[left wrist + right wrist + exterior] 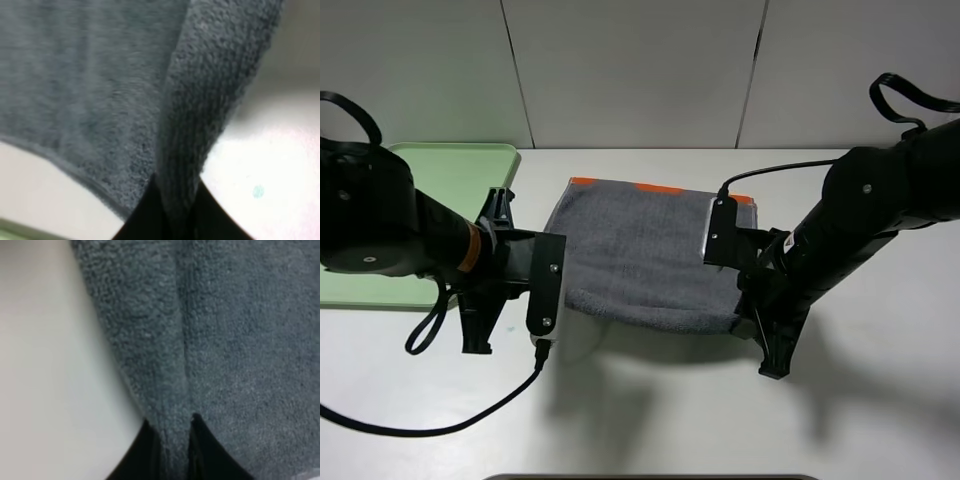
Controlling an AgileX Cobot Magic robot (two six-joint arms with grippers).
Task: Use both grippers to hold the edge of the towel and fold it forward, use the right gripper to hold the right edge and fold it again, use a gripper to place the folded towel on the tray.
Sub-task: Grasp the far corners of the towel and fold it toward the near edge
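Now the left gripper is clamped tight on the near left corner of the towel, and the right gripper on the near right corner. That edge hangs lifted above the desk. The tray lies just beside the towel's left.

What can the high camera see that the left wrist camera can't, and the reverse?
Only the high view: most of the pale green tray, an orange stripe and the right arm. Only the left wrist view: the left gripper pinching a fold of cloth, close up. Both: the grey towel and white table.
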